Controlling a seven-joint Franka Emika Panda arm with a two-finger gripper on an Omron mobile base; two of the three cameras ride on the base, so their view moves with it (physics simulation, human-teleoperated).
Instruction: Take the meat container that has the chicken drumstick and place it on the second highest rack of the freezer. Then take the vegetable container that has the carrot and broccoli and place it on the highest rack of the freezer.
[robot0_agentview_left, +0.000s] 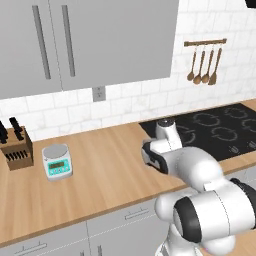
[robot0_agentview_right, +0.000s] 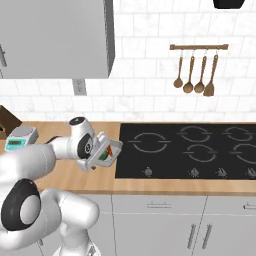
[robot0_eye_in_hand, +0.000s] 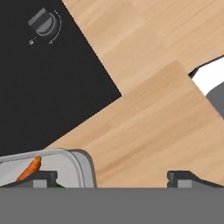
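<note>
One carrot (robot0_eye_in_hand: 29, 169) tray corner (robot0_eye_in_hand: 83, 168) over left finger (robot0_eye_in_hand: 41, 177), fingers spread

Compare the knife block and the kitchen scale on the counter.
The knife block is brown wood, tall and boxy, with dark knife handles sticking up; the kitchen scale is teal and grey, low and flat, topped by a round plate. The block stands nearer the wall, the scale right of it. Both rest on the wooden counter.

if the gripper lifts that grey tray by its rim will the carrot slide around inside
Probably. The carrot lies loose in the tray and is tapered, so it may roll. The tray looks stiff with a raised rim, likely keeping it in. Open gripper straddles that rim.
</note>
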